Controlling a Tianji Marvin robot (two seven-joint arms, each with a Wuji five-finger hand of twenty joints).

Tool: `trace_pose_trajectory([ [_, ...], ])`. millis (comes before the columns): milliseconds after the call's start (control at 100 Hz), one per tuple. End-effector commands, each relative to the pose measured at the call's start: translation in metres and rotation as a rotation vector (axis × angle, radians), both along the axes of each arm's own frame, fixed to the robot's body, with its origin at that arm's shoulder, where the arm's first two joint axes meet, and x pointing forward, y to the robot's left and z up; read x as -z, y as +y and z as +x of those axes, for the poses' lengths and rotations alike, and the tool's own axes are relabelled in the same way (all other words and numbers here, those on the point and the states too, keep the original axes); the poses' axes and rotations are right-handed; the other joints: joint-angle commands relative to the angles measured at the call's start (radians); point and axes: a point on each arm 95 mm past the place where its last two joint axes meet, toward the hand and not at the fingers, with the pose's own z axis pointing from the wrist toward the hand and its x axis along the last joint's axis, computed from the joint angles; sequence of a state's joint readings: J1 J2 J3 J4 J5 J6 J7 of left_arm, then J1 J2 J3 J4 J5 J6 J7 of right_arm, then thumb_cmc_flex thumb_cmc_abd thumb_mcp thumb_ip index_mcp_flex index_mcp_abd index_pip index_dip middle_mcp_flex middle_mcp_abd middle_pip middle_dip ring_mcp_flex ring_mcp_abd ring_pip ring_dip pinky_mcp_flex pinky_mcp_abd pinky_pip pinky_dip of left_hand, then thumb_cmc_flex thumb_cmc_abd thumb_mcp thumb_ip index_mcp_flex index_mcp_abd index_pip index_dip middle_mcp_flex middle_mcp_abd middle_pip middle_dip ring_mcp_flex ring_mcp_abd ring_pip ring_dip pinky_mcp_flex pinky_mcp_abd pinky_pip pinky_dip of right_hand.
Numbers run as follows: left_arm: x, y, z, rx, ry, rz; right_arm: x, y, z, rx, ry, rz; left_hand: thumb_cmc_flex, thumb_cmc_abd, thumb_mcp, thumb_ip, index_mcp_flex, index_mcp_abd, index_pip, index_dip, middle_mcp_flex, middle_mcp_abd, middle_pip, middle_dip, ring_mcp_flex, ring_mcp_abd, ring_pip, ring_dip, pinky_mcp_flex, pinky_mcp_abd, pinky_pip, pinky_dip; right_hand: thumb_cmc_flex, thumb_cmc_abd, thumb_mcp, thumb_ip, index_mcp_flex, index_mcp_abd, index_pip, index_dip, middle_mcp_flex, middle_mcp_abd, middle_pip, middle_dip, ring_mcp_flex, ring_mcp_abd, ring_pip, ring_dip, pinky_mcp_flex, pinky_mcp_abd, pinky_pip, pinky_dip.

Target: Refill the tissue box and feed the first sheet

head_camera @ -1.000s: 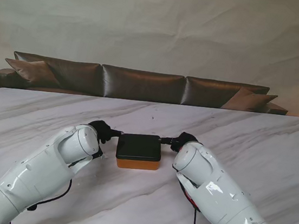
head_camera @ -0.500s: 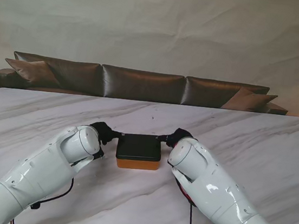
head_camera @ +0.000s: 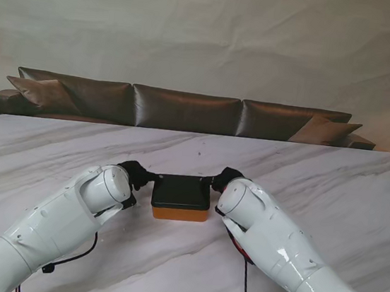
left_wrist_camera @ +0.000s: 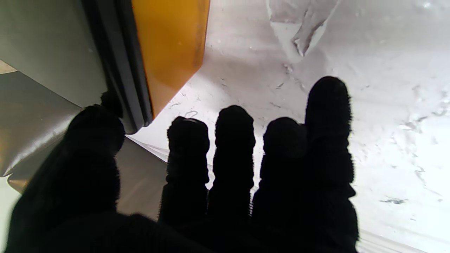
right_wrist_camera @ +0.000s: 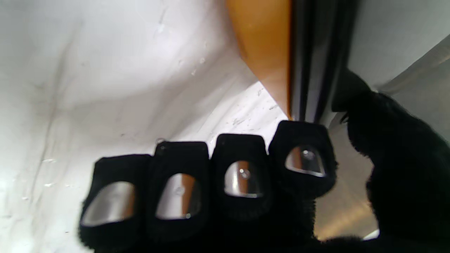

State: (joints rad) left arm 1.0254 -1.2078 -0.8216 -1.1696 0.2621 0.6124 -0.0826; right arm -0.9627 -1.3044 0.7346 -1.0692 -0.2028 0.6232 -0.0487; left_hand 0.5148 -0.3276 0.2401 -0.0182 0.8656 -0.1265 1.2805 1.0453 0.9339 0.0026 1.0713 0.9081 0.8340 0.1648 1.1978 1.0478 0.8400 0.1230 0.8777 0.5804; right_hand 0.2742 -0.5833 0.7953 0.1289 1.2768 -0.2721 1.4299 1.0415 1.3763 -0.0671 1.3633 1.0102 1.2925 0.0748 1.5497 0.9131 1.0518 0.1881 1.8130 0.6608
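The tissue box [head_camera: 181, 200] sits mid-table, a dark lid [head_camera: 182, 191] over an orange base [head_camera: 179, 215]. My left hand [head_camera: 133, 172] is at the box's left end. In the left wrist view its thumb tip touches the lid's edge [left_wrist_camera: 119, 70] while the other fingers [left_wrist_camera: 228, 140] stretch apart over the marble, clear of the orange base [left_wrist_camera: 168, 45]. My right hand [head_camera: 225, 178] is at the right end. In the right wrist view its thumb lies on the lid [right_wrist_camera: 316, 52] and the curled index fingertip [right_wrist_camera: 304, 140] meets the rim beside the base [right_wrist_camera: 263, 45]. No tissues show.
The white marble table [head_camera: 332, 184] spreads wide on both sides of the box. A dark leather sofa [head_camera: 185, 109] stands beyond its far edge. Cables [head_camera: 244, 266] hang under my right forearm, nearer to me.
My right arm has swung in toward the box, bringing its hand onto the lid's right end. The left hand has edged slightly closer to the left end. The box has stayed put.
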Motion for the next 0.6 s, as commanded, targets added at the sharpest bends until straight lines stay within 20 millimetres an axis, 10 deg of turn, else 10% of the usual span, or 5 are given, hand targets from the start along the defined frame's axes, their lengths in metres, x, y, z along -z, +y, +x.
trace_pose_trajectory([
  [0, 0.002, -0.004, -0.001, 0.012, 0.017, -0.014, 0.009, 0.000, 0.000, -0.017, 0.033, -0.010, -0.005, 0.015, 0.022, -0.013, 0.026, -0.042, 0.036, 0.024, 0.039, -0.027, 0.035, 0.017, 0.038, 0.103, 0.068, 0.015, 0.050, -0.300, 1.079, -0.012, 0.049, -0.014, 0.051, 0.082, 0.069, 0.015, 0.066, -0.014, 0.071, 0.019, 0.073, -0.011, 0.013, 0.083, 0.083, 0.005, 0.006, -0.072, 0.126, 0.022],
  [330, 0.008, -0.005, 0.000, 0.029, 0.005, 0.002, 0.009, 0.016, -0.007, -0.103, 0.057, -0.060, -0.009, -0.072, 0.292, 0.019, 0.084, -0.061, 0.095, 0.073, 0.102, -0.055, 0.082, 0.044, 0.086, 0.093, 0.100, 0.004, 0.082, -0.270, 1.109, -0.011, 0.095, -0.057, 0.105, 0.212, 0.081, 0.112, 0.151, -0.086, 0.073, 0.060, 0.129, -0.028, 0.011, 0.113, 0.089, 0.011, -0.002, -0.056, 0.122, 0.041],
  [590, 0.011, -0.003, -0.001, 0.061, 0.020, 0.035, 0.010, 0.023, -0.007, -0.109, 0.066, -0.058, -0.022, -0.160, 0.433, 0.166, 0.173, -0.052, 0.139, 0.085, 0.174, -0.071, 0.118, 0.095, 0.134, 0.083, 0.139, 0.011, 0.121, -0.276, 1.146, -0.003, 0.091, -0.061, 0.111, 0.235, 0.080, 0.110, 0.160, -0.100, 0.072, 0.060, 0.133, -0.032, 0.011, 0.113, 0.089, 0.011, -0.006, -0.057, 0.120, 0.043],
])
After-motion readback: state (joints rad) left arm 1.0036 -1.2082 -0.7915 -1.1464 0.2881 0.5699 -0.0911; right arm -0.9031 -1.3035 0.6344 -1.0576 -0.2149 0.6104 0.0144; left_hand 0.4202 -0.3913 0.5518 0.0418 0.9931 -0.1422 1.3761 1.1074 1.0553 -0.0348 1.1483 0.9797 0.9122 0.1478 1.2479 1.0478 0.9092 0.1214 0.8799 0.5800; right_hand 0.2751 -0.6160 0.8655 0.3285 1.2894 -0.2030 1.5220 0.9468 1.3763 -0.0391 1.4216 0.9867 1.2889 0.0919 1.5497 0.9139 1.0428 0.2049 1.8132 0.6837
